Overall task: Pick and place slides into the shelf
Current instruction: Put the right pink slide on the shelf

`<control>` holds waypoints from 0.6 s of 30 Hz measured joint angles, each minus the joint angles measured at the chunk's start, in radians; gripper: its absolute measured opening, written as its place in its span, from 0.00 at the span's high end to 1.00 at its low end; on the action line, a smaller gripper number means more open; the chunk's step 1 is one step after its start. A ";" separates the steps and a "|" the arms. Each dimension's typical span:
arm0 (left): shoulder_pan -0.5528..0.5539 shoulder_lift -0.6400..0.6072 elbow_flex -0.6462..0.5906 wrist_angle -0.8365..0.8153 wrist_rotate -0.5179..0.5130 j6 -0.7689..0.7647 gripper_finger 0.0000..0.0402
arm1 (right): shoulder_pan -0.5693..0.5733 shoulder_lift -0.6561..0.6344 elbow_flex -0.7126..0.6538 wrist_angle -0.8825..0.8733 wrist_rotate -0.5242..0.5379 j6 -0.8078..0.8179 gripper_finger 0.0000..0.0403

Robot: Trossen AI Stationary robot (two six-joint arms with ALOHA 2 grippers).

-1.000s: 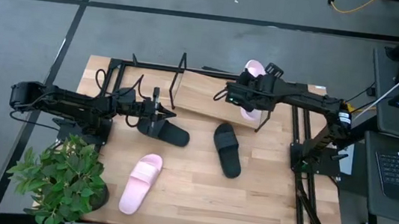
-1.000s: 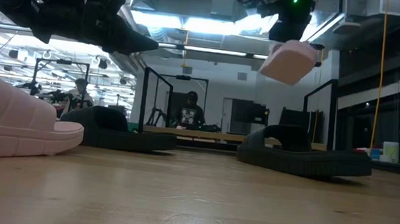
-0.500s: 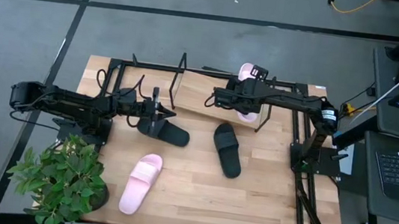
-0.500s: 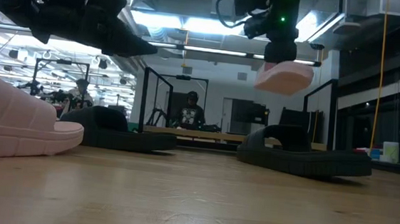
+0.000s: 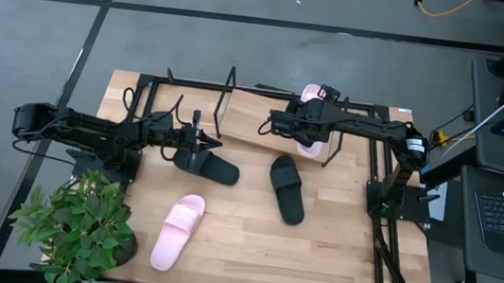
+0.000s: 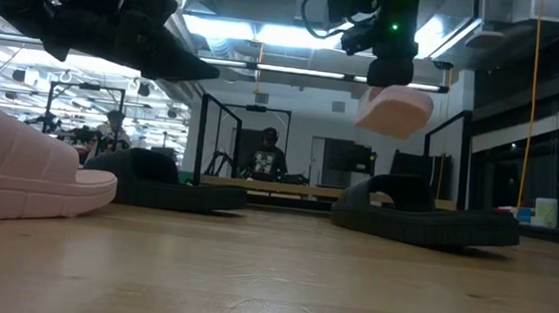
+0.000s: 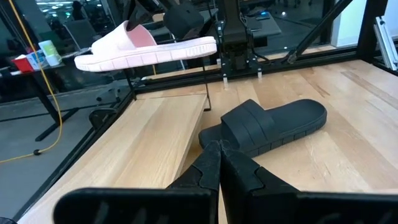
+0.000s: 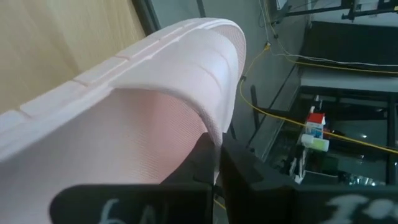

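A light wooden tabletop (image 5: pixel 334 256) carries three slides. One black slide (image 5: pixel 288 189) lies near the centre. A second black slide (image 5: pixel 212 166) lies at about nine o'clock from it. A pale pink slide (image 5: pixel 176 231) lies at about seven o'clock. The tilted shelf (image 5: pixel 249 127) stands at twelve o'clock, its board bare where visible.
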 joint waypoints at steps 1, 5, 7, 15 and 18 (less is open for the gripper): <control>0.000 0.000 0.000 0.000 0.000 0.000 1.00 | 0.000 0.000 0.000 0.000 0.000 0.001 0.97; 0.000 0.000 0.000 -0.004 0.000 -0.003 1.00 | 0.000 0.000 0.000 0.000 -0.001 0.008 0.97; 0.000 0.000 0.000 -0.005 0.000 -0.006 1.00 | 0.000 0.000 -0.001 0.000 0.000 0.007 0.97; 0.000 0.000 0.000 -0.005 0.000 -0.006 1.00 | -0.025 -0.041 -0.171 -0.001 -0.001 0.018 0.97; 0.000 0.000 0.000 -0.005 0.000 -0.006 1.00 | -0.034 -0.064 -0.225 0.000 -0.002 0.053 0.97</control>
